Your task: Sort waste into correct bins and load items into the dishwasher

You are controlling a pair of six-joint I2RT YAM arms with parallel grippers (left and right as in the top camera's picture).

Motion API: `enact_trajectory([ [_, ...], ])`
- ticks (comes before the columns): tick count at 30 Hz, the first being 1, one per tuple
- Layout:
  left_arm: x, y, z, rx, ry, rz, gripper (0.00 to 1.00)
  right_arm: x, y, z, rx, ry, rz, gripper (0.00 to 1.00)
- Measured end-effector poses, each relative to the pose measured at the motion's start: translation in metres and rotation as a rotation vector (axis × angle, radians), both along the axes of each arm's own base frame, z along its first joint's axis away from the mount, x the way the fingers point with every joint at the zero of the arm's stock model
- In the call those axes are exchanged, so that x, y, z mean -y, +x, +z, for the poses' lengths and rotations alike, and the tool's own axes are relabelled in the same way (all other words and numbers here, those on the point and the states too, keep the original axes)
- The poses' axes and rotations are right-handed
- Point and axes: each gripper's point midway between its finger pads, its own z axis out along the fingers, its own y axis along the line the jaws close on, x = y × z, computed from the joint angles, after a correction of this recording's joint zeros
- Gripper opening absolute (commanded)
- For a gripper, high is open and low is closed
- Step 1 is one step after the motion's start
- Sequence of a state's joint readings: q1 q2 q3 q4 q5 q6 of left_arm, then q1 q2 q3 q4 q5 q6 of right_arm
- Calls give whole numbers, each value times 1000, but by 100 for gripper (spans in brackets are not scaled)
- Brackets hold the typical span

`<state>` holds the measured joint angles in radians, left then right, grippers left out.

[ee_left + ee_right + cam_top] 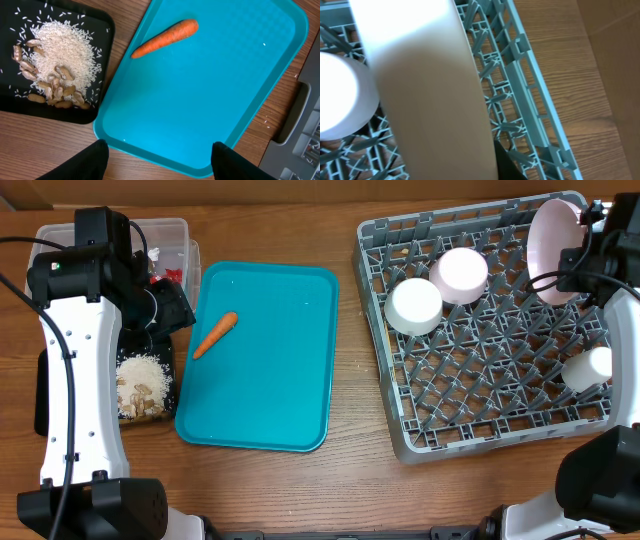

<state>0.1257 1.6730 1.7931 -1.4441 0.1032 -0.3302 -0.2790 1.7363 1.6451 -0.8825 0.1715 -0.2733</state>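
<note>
An orange carrot [215, 334] lies on the teal tray [290, 410]; it also shows in the left wrist view [165, 37]. My left gripper [160, 162] is open and empty, above the teal tray's left edge beside the black tray [170, 405]. The black tray holds rice [65, 47] and nut bits [57, 90]. The clear tub [165, 227] holds the red wrapper [175, 275] and the tissue. My right gripper [578, 258] is shut on the pink plate [420, 90], holding it on edge over the grey rack's [480, 430] far right corner. Chopsticks are out of view.
In the rack a white bowl and a pink bowl stand upside down at the far left, and a white cup [588, 368] lies at the right side. My left arm covers part of the tub and the black tray. The wooden table [350, 480] lies around.
</note>
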Motion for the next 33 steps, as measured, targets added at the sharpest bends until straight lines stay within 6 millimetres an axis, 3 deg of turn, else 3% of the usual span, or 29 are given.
enact_trajectory([
  [5,0,-1,0,-6,-1,0,68,9,-2,1,-2,-14,-1,4],
  [14,0,-2,0,-7,-1,0,68,8,-1,-16,-11,-25,33,4],
  [23,0,-2,0,-7,-1,0,68,11,1,-16,9,-41,25,4],
  [33,0,-2,0,-8,-1,0,68,22,-10,-25,-43,-84,-11,4],
])
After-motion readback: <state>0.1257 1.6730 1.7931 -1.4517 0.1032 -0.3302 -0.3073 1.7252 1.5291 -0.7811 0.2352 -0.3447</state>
